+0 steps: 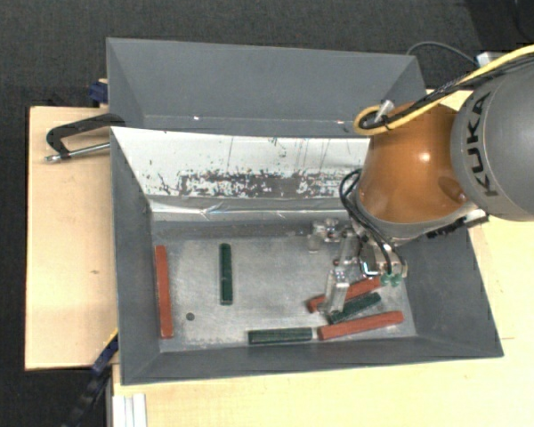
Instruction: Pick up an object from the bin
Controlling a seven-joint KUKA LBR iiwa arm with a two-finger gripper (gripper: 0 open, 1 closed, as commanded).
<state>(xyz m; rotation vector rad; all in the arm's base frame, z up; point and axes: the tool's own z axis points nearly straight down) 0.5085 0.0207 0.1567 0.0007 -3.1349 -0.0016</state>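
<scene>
Reaching in from the right, bending the orange-covered wrist down into the bin's (130, 265) near right corner. Pressing the fingers (340, 286) onto a small heap of sticks, touching a dark green stick (361, 303) beside a red stick (363, 286). Failing to tell whether spread or pinching.

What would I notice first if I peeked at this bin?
The robot's big orange cover at the right jumps out first. Under it the gripper hangs low over a little heap of red and green sticks on the right side of the bin. A long red stick lies alone by the left wall.
</scene>
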